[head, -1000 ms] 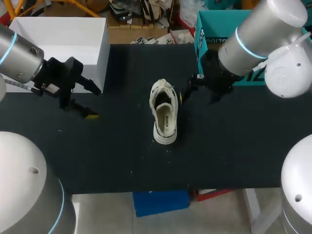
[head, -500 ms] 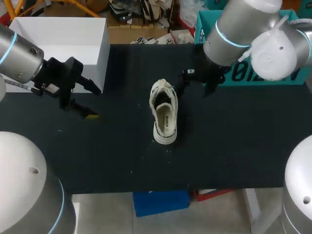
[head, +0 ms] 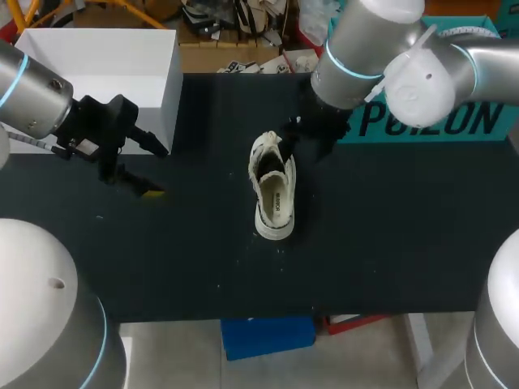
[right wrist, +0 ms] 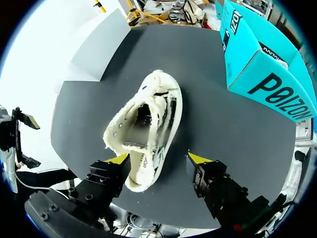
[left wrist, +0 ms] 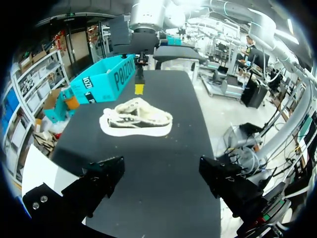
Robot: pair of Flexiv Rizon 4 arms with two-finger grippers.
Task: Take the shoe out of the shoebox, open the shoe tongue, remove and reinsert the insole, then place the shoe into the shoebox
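On the black table (head: 389, 243), the right gripper (right wrist: 159, 159) has swung over the cream sneaker (right wrist: 143, 124), whose near end lies between its 2 spread fingers; the left gripper (head: 154, 170) gapes too.

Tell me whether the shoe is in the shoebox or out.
Out. The shoe stands sole-down on the black table.

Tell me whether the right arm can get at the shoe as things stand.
Probably yes: the right gripper hangs open close over the shoe, and nothing lies between them.
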